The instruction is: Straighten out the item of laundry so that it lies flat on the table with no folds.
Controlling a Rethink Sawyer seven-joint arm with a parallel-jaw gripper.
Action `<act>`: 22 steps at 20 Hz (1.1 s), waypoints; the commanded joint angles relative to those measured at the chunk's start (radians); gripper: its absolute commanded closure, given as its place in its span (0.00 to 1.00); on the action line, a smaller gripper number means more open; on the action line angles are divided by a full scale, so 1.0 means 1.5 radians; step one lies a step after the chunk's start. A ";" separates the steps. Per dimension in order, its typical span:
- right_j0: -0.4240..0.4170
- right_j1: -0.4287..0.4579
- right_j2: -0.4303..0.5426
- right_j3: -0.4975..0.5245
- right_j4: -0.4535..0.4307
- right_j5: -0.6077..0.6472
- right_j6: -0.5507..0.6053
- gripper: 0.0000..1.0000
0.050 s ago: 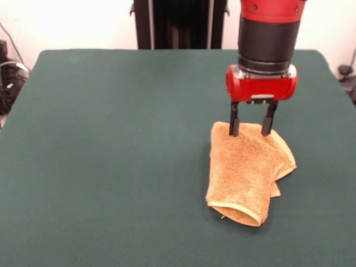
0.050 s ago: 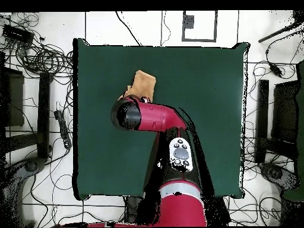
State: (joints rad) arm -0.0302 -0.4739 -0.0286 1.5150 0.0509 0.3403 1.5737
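Note:
The item of laundry (image 1: 245, 172) is a golden-orange terry towel lying folded over itself in a narrow bundle on the right half of the green table (image 1: 111, 139). A rolled fold faces the near edge, and a second layer sticks out on the right. My gripper (image 1: 251, 132) hangs straight down over the towel's far end, open, its two black fingers (image 1: 234, 121) spread apart with their tips at the cloth's far edge. Whether they touch it I cannot tell. In the overhead view the towel (image 2: 142, 84) peeks out beyond the arm's wrist (image 2: 127, 114), which hides the gripper.
Wide green table (image 2: 202, 83) surface stretches left of the towel in the front view. Cables (image 2: 44, 56) and dark equipment lie on the floor around the table in the overhead view. The arm's red body (image 2: 178, 178) crosses the table's lower middle there.

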 commanded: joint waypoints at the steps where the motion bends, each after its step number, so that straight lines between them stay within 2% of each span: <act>1: 0.037 0.047 0.021 -0.014 0.023 -0.001 0.142 0.00; 16: 0.052 0.081 0.011 -0.057 0.018 0.013 0.128 0.00; 22: 0.048 0.081 0.014 -0.054 0.022 0.007 0.131 0.00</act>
State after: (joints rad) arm 0.0074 -0.4001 -0.0580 1.4557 0.0501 0.3405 1.5737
